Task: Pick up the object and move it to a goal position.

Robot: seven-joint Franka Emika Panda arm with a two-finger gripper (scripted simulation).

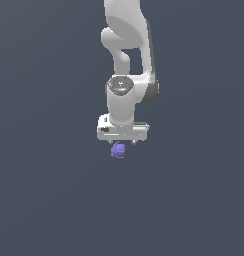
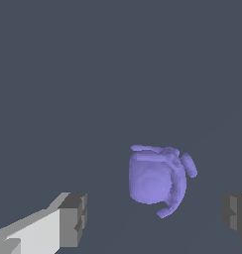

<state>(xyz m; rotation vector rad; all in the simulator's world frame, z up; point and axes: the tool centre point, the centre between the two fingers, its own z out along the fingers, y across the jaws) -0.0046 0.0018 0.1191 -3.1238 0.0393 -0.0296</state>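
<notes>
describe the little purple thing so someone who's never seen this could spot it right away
Find the white robot arm hanging down the middle of the plain dark grey scene, and follow it to the gripper. Just below sits the object, a tiny violet lump with curved, strap-like bits; it is the only coloured thing in view.

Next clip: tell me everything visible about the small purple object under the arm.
The purple object is a tiny, lumpy, matte violet piece: a rounded blocky body with thin curved strips wrapping one side. In the exterior view it sits just below the white hand, far smaller than it. The wrist view shows it between the two spread grey fingers, with gaps on both sides, so nothing grips it. The plain dark ground surrounds it.
</notes>
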